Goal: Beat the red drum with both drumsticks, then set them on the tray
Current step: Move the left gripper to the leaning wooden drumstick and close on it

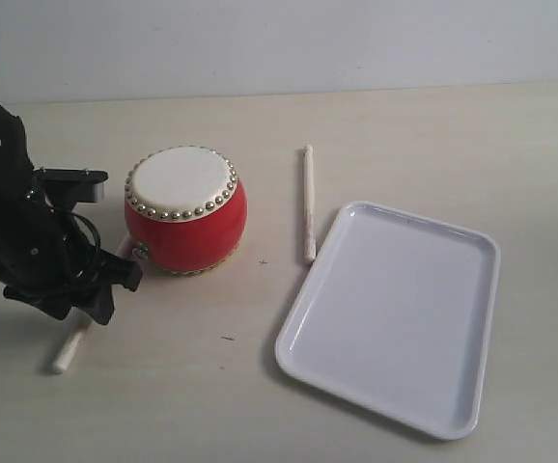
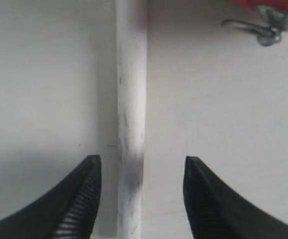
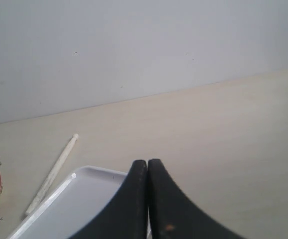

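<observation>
Left drumstick (image 1: 68, 353) mostly behind the left arm (image 1: 20, 224).

Light was bright, soft and even. The drum (image 1: 186, 212) cast a faint shadow. The left wrist view was slightly soft but clear enough.

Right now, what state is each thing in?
Drum: upright, head up.
Stick beside tray: lying on table, not held.
Other stick: lying between open fingers, not gripped.
Tray: flat, nothing on it.
Left gripper: open, straddling stick.
Right gripper: shut, holding nothing.
</observation>
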